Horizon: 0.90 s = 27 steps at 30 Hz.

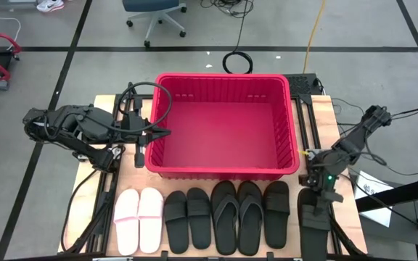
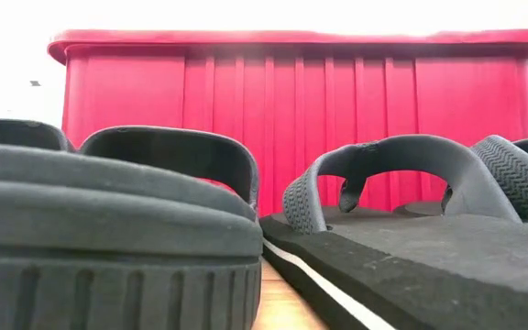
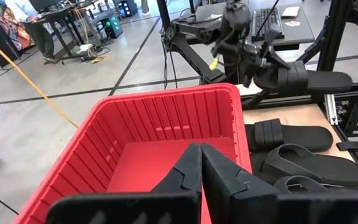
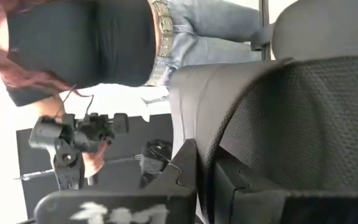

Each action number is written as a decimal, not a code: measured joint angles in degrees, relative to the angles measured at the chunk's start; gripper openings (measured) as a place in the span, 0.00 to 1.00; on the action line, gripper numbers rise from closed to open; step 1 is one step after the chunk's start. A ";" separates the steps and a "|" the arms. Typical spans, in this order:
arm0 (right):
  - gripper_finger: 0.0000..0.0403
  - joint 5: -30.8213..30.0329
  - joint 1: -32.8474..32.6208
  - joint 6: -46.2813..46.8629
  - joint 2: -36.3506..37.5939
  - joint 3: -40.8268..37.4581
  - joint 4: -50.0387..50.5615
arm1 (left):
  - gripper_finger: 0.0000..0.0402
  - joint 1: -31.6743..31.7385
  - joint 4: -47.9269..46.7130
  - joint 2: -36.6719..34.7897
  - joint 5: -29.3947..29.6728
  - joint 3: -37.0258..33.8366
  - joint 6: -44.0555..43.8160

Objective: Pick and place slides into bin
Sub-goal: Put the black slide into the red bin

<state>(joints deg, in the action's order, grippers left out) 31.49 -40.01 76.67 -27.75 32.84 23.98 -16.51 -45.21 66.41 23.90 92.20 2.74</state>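
Though clamped, right pincer [image 1: 318, 215] slide [image 1: 315, 225] half-hidden.

I count one red bin [image 1: 223, 127], empty. Sandals: two pale pink [image 1: 138, 220], four black wide-strap, one [image 1: 316, 221] clamped in my right gripper [image 1: 325, 190], and two black flip-flops [image 1: 237, 216]. Eight total. Two arms.

Wooden table [image 1: 107, 181] carries the empty red bin [image 1: 223, 172] at centre-rear, with a row directly in front: pale pink pair [image 1: 138, 220], black wide-strap pair [image 1: 187, 220], black thong pair [image 1: 236, 216], one black slide [image 1: 276, 214] beside it.
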 joint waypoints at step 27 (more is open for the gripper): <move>0.01 -44.05 0.06 -27.95 -1.94 32.41 11.40 | 0.01 0.00 -0.02 0.00 0.00 0.00 3.00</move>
<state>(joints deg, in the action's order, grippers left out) -12.56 -39.94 48.72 -29.69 65.25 35.39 -16.51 -45.23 66.41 23.90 92.20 5.74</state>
